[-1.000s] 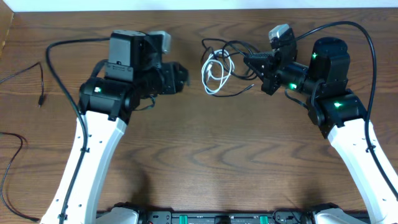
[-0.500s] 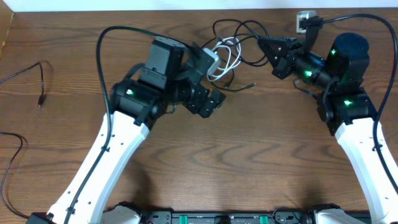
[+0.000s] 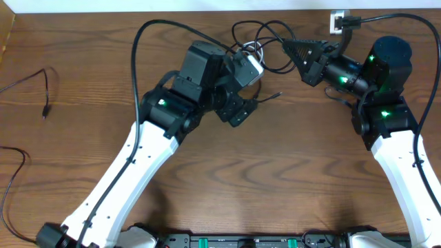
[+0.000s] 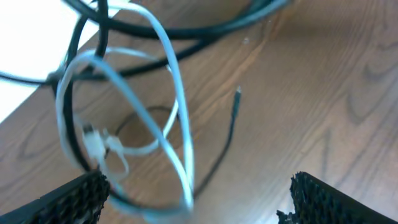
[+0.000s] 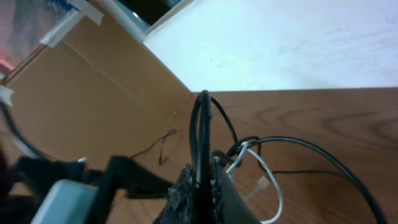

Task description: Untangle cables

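Your cables (image 3: 270, 36) lie bunched at the far edge of the table (image 3: 289, 172), top centre in the overhead view, between the two grippers. The white cable (image 4: 177, 93) is a loose loop threaded among the black ones. From above, most of it is hidden under the left wrist's camera housing (image 3: 249, 67), and only a short white arc shows beside it. In the left wrist view it is blurred and its lower bend runs out of the frame, so you cannot follow where it crosses the black strands. A thin black cable end (image 4: 231, 134) with a small plug lies free on the wood just beside that loop. The right gripper (image 3: 288, 47) is pressed together on a black cable (image 5: 205, 143), which rises as a narrow doubled loop from between its fingertips (image 5: 183, 193). It seems to pinch both strands, though the view there is too dark to be sure. The left gripper (image 3: 241, 110) is spread wide and holds nothing. It hovers over the near side of the bunch, and its fingers (image 4: 74, 199) show only as tips at the bottom corners of its own view. Well apart, at the left edge of the table, lies a separate black cord (image 3: 43, 89). Nearer you is a thin cord (image 3: 14, 165), partly reddish, cut off by the frame.
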### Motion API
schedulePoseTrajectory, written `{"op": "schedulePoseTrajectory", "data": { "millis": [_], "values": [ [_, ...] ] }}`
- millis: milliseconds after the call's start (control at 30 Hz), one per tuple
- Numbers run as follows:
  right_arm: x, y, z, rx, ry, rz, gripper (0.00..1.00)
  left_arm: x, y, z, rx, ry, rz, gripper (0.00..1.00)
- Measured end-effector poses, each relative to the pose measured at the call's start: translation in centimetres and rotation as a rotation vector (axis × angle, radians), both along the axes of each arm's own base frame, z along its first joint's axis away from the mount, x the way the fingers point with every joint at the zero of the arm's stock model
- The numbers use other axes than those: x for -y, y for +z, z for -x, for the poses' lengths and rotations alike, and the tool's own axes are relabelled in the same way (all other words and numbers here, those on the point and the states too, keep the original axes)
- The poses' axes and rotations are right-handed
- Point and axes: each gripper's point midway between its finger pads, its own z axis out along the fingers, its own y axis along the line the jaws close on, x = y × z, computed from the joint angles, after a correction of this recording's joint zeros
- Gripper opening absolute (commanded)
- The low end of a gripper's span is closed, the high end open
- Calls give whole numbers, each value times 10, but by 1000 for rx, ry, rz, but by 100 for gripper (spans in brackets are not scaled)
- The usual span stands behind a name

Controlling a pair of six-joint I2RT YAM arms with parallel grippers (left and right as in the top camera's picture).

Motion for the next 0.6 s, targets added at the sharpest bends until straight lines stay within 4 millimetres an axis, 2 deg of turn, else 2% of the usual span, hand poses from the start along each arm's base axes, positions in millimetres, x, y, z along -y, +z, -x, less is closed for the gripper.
{"op": "schedulePoseTrajectory", "data": {
  "millis": [133, 267, 300, 333, 400, 433, 600],
  "values": [
    [-3, 1, 5, -20, 32, -20, 1, 8, -16, -14, 1, -11, -13, 94],
    [-5, 1, 7, -28, 49, -28, 1, 13, -17, -23, 25, -16, -5, 94],
    [-6, 1, 8, -29, 52, -29, 1, 14, -15, -24, 32, -16, -1, 91],
    [-5, 1, 8, -29, 53, -29, 1, 15, -14, -25, 37, -16, 2, 75],
    [-5, 1, 8, -30, 54, -29, 1, 15, -14, -25, 39, -17, 2, 27],
    [-5, 1, 8, -30, 54, -29, 1, 14, -14, -25, 39, -16, 2, 8],
    [-1, 1, 7, -31, 48, -30, 1, 15, -14, -25, 41, -18, 0, 8]
  ]
}}
